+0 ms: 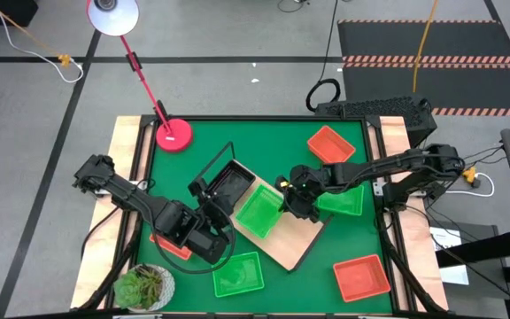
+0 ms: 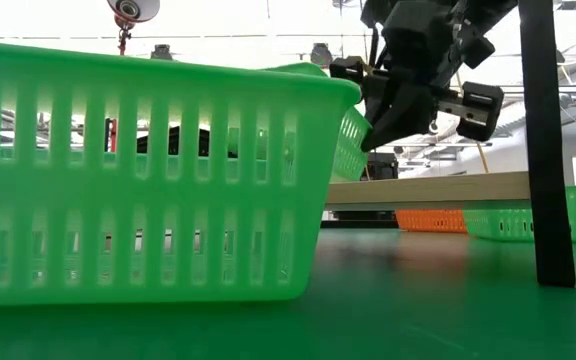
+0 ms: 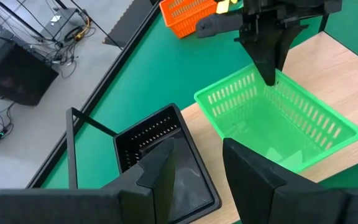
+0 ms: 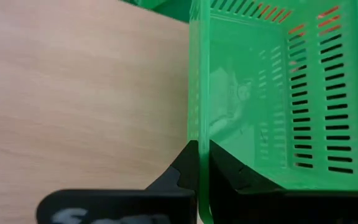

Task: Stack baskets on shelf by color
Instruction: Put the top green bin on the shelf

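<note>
The shelf (image 1: 295,244), a light wood board with black wire end frames, lies aslant mid-table. A black basket (image 1: 230,184) sits on its far left end. Beside it on the board is a green basket (image 1: 257,213), with my right gripper (image 1: 283,202) shut on its rim. My left gripper (image 3: 197,162) is open above the black basket's (image 3: 160,143) near end, with one finger over the inside and one beyond the wall. I cannot tell whether it touches. My right gripper pinches the green basket's side wall at the rim (image 4: 197,134), near a corner, one finger inside the basket and one outside. The fingers (image 3: 269,68) slant down from the table's right. The basket stays upright, its base at the shelf board (image 3: 328,68).
More baskets lie on the green mat: red-orange at far right (image 1: 330,143) and near right (image 1: 361,276), green under my right arm (image 1: 348,202) and at the near edge (image 1: 237,275), a red one under my left arm (image 1: 171,248). Lamp base (image 1: 175,135), potted plant (image 1: 144,285).
</note>
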You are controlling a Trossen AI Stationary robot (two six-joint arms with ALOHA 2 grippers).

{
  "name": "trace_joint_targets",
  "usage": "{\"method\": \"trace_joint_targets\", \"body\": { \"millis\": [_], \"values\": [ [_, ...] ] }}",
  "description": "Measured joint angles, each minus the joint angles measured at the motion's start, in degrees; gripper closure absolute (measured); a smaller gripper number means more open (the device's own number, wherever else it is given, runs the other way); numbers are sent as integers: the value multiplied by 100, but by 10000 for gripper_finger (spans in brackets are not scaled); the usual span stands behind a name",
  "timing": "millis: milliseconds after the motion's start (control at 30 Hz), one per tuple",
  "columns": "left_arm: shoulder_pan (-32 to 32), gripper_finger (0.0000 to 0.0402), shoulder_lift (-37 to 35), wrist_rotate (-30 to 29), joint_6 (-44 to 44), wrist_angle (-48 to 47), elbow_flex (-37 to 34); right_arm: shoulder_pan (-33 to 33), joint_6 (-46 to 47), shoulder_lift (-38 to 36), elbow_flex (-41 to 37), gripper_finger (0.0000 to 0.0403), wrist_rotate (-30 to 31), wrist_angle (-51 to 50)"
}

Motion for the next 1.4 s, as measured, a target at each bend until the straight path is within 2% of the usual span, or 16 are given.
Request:
{"method": "trace_joint_targets", "body": {
  "millis": [600,900,1400],
  "values": [
    [0,263,-2,0,98,31,0,4,-2,281,0,395,7,280],
    [0,263,-4,15,138,56,1,7,-23,322,2,372,324,408],
    [0,263,-4,17,148,61,2,7,93,319,2,336,337,468]
  ]
}}
